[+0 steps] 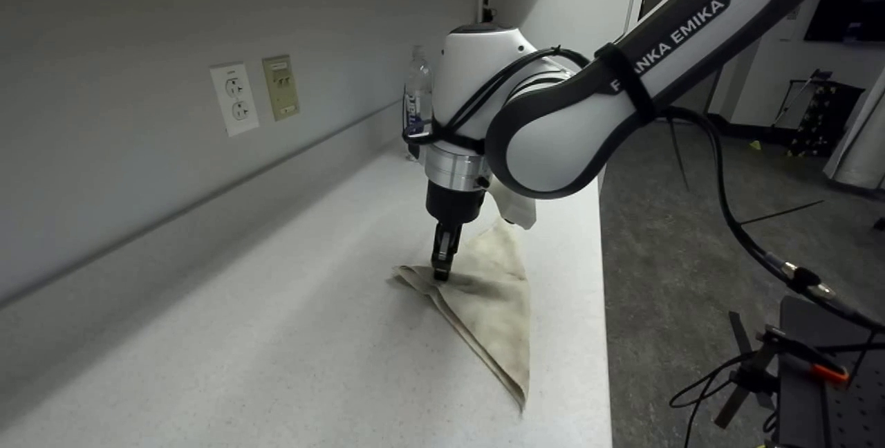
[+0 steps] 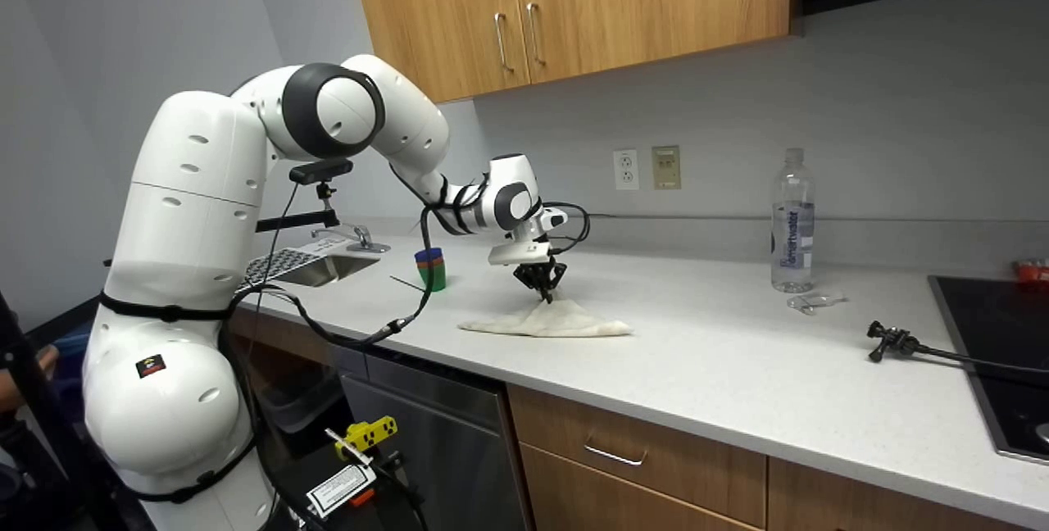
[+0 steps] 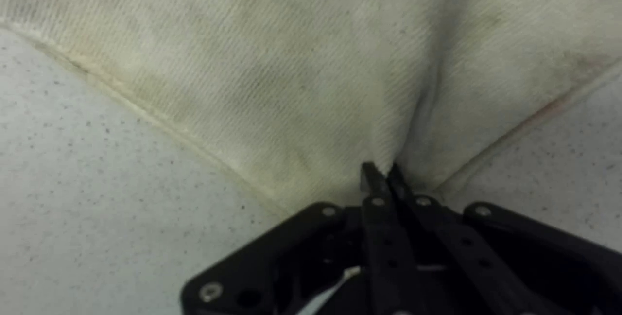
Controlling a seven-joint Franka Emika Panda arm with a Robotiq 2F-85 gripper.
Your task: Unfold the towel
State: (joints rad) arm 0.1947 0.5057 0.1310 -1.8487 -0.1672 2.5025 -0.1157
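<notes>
The wrist view's top edge crops the towel [image 3: 291,86]

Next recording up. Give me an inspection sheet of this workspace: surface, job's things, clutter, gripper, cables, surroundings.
Surface: counter, pale and finely speckled.
Job's things: towel, folded to a rough triangle, stained, creased near the grip; not yet unfolded.
Clutter: bottle, stacked cups and black mount, all apart from the towel.
Gripper: shut, pinching a fold of the towel.
Cables: black cable strapped to the arm, slack in places, not touching the towel.
Surroundings: sink, cooktop, wall cabinets.
</notes>
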